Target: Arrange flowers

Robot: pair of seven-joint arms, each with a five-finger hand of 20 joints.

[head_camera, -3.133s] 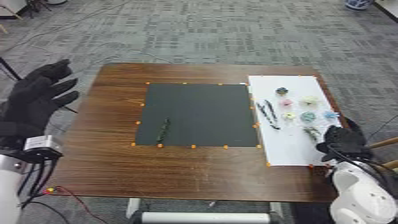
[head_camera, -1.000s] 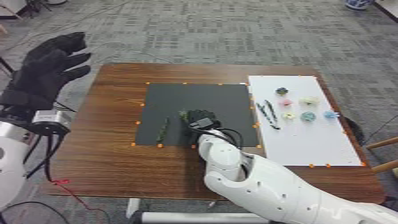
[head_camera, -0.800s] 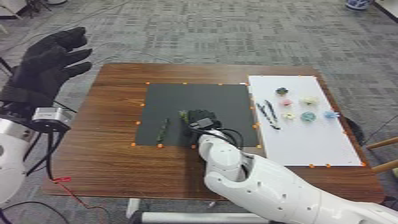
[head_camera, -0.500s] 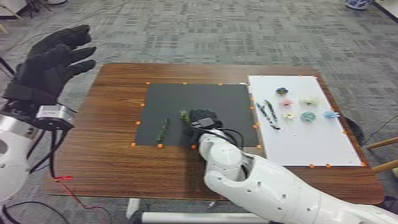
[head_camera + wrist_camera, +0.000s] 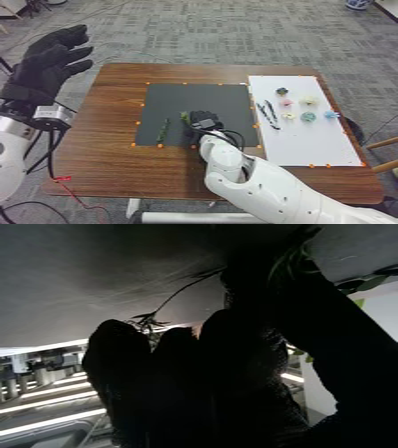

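Observation:
In the head view my right hand point(image 5: 204, 119) is low over the black sheet point(image 5: 191, 95), right of centre. A leafy green sprig point(image 5: 185, 116) sticks out at its left side. Seen from the right wrist, the hand point(image 5: 249, 354) pinches green leaves point(image 5: 298, 255) between thumb and finger, and a thin stem with small leaves point(image 5: 147, 318) shows beyond the fingers. A second green stem point(image 5: 163, 131) lies on the sheet's left part, apart from the hand. My left hand point(image 5: 46, 62) is held off the table's left side, fingers extended and apart.
The white sheet point(image 5: 311, 142) on the right holds two dark stems point(image 5: 267, 115), a dark flower point(image 5: 282, 91), a pink one point(image 5: 286, 103), pale yellow ones point(image 5: 309, 100), a teal one point(image 5: 308, 116) and a blue one point(image 5: 331, 114). Orange markers edge both sheets.
My right hand went left from the white sheet's edge to the black sheet; the green sprig formerly beside it left the white sheet. Lately it has hardly moved. My left hand rose slightly.

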